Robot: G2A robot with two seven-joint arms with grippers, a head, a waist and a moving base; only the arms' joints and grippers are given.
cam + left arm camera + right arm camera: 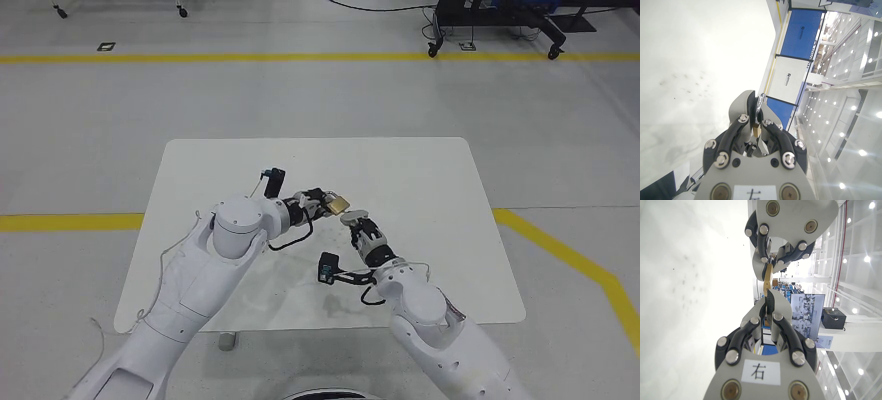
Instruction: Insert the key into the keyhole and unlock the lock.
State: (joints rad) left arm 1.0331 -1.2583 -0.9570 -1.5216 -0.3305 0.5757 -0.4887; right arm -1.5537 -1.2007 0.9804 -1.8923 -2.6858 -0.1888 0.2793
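left to right, top view. left gripper [322, 200]: clenched on the lock [341, 203], which it holds up off the white table [430, 180], above the middle of it. in the right wrist view the silvery shackle end sits between this gripper's fingers and the brass body juts out past its fingertips. right gripper [355, 218]: fingers pressed together, tips turned toward the lock's free end. the key cannot be made out; it is probably pinched between the dark pads [770, 302], but the pads hide whatever lies between them.

relation governing the next move: the lock's long axis runs nearly in line with the right gripper's fingers, so the two grippers face each other tip to tip with the brass body between them. the lock lies straight ahead of the right fingertips, and its free end meets them or stands just beside them. which of the two cannot be told, nor whether a key blade has entered the keyhole. the right arm is the working arm; the left serves as a holder. the coming push or twist would act along this shared axis, and any sideways offset could jam the blade.
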